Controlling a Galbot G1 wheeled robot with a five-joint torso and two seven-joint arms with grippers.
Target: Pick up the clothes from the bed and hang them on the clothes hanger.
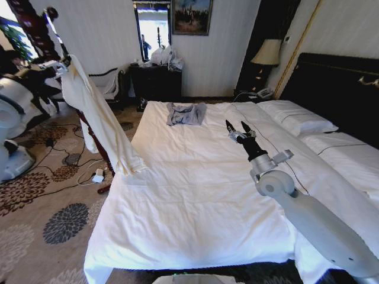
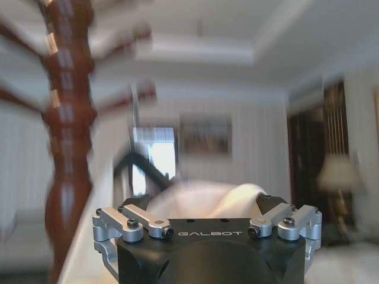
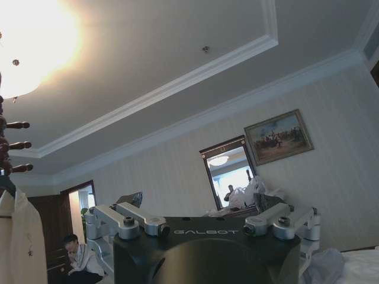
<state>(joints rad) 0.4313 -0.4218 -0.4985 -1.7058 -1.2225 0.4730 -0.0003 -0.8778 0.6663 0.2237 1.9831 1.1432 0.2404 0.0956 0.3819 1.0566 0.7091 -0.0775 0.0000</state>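
Hanging at ten o'clock in the head view, the clothes [image 1: 98, 115] drape beside the dark-red post [image 1: 32, 26], off the bed [image 1: 195, 195]. The left claw [image 2: 204, 204], marked GALBOT, is open beside their cream fabric. The right claw [image 1: 239, 126], lettered likewise, hovers spread open over the sheets at one o'clock.

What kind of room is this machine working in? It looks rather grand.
Probably a hotel bedroom, or a formal bedroom at home. A very wide bed with white sheets, pillows and a tall dark headboard fills the view; there is a shaded lamp, a framed painting and patterned carpet.
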